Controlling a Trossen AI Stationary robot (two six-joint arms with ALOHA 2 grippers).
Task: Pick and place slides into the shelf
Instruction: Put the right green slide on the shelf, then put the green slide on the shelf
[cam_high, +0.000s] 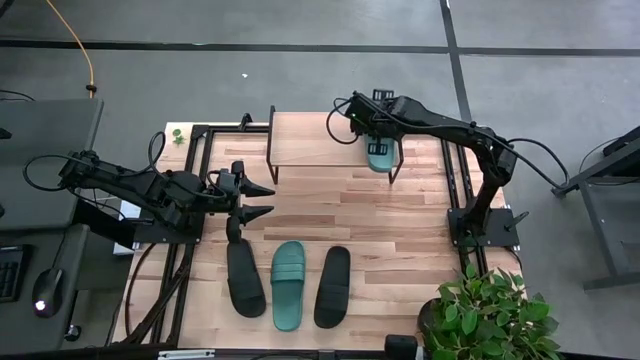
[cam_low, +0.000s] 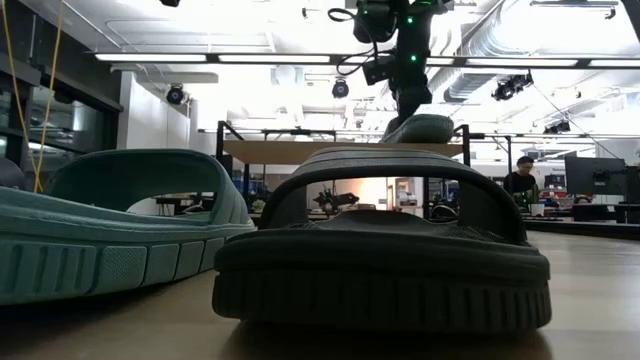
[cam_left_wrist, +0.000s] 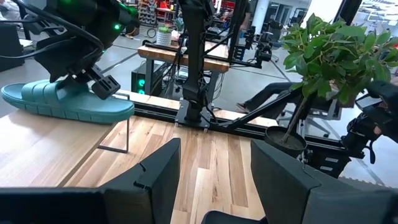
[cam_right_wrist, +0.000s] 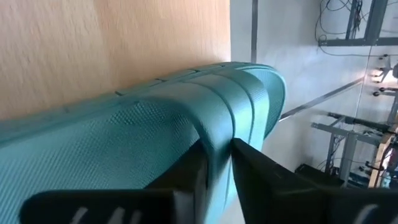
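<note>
Wooden surface (cam_high: 400, 230) under us: right end effector (cam_high: 378, 143) clenched on teal slide's (cam_high: 380, 156) strap at shelf's (cam_high: 310, 140) right end. Left end effector (cam_high: 262, 200) released, waiting. We count three left: black slide (cam_high: 243, 277), second teal (cam_high: 288, 285), second black (cam_high: 333, 286).

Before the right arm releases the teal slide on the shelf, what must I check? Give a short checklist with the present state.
1. Right gripper grips the teal slide by its strap: ok.
2. Slide rests on the shelf: ok, at its right end.
3. Slide fully on the plank: cannot tell; one end looks past the edge.
4. Left gripper open and away from the shelf: ok.
5. Three slides wait on the table: ok.
</note>
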